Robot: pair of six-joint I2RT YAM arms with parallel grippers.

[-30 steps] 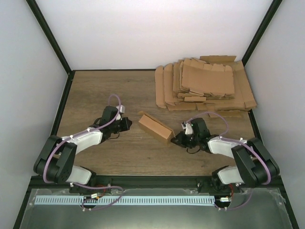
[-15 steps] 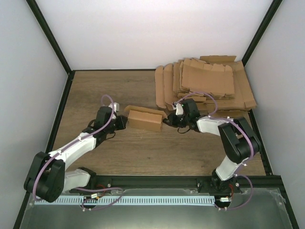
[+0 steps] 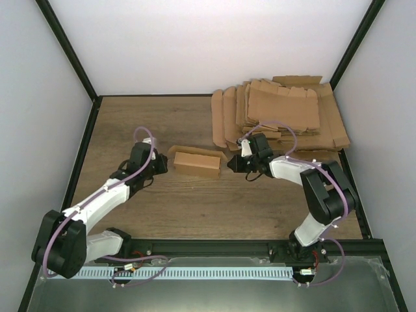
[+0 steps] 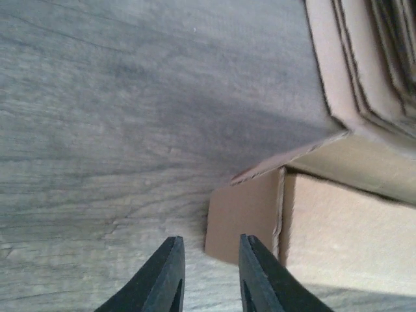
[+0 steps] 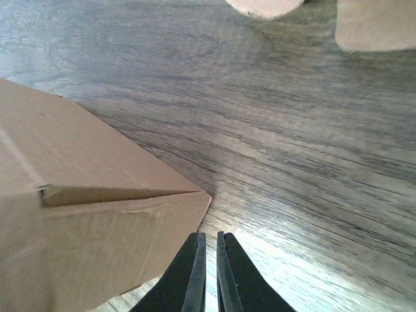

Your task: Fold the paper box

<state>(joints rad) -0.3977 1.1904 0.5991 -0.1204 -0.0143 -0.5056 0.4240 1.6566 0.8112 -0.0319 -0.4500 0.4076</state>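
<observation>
The paper box is a small oblong brown cardboard box lying on the wooden table between my two grippers. My left gripper sits just off its left end, open, with nothing between the fingers. In the left wrist view the box's end flap stands slightly ajar just ahead of the left gripper. My right gripper is close to the box's right end, jaws together. In the right wrist view the box lies left of the right gripper, whose tip is beside the pointed corner of a flap and apart from it.
A pile of flat brown cardboard blanks lies at the back right, right behind the box and the right arm; its edge shows in the left wrist view. Dark frame posts and white walls enclose the table.
The box has gone from lying diagonally at the centre to lying further back and left, near the pile. Both grippers have since drawn back slightly from its ends, and the left jaws have opened.
</observation>
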